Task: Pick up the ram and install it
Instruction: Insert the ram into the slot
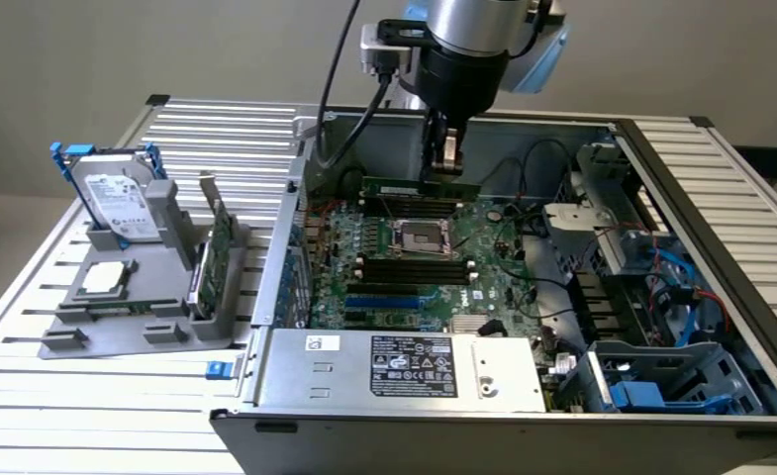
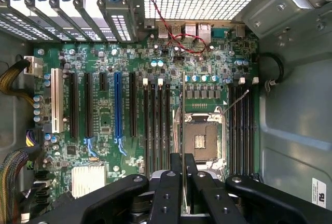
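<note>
Gripper (image 1: 446, 170) clenched on ram (image 1: 402, 186), upper centre of exterior view, just over motherboard (image 1: 415, 272) by CPU socket (image 1: 423, 236). Black cables (image 1: 536, 158) nearby. Hard drive (image 1: 118, 198) well apart at exterior view's left.

You work on a slatted metal tabletop (image 1: 98, 421). The open computer case (image 1: 402, 368) rests on it toward the exterior view's right. A grey parts holder (image 1: 111, 338) sits just beside the case, toward the exterior view's left.

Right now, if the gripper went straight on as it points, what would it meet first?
Likely the green motherboard beside the square processor socket, through the thin green ram stick it holds; depth unclear.
</note>
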